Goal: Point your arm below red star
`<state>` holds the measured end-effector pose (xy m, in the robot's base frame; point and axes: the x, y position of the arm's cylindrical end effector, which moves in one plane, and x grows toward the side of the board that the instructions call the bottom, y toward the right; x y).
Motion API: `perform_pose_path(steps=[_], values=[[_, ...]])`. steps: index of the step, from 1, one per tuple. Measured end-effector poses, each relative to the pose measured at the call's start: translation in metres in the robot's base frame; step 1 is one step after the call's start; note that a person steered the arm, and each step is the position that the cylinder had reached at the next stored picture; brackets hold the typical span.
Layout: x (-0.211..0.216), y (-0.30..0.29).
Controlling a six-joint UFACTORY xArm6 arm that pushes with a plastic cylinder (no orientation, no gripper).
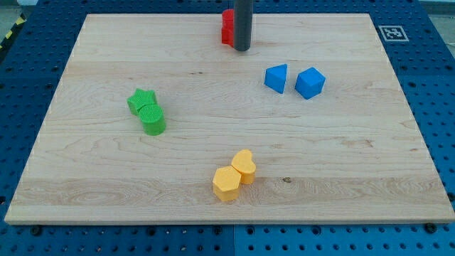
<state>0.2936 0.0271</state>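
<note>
Something red, one block or more, partly hidden by the rod so its shape is unclear, sits at the view's top centre of the wooden board (85, 171). My tip (242, 49) rests on the board just to the right of and slightly below the red, touching or nearly touching it. The dark rod rises from there out of the view's top.
A blue triangle-like block (276, 78) and a blue cube (310, 82) lie right of centre. A green star (141, 100) touches a green cylinder (152, 119) at the left. A yellow heart (244, 166) touches a yellow hexagon (227, 183) at bottom centre.
</note>
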Motion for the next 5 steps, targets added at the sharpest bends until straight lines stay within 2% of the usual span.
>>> perform_pose_path(steps=[1,3,4,5], values=[[0.026,0.01],[0.135,-0.036],[0.177,-0.038],[0.183,-0.038]])
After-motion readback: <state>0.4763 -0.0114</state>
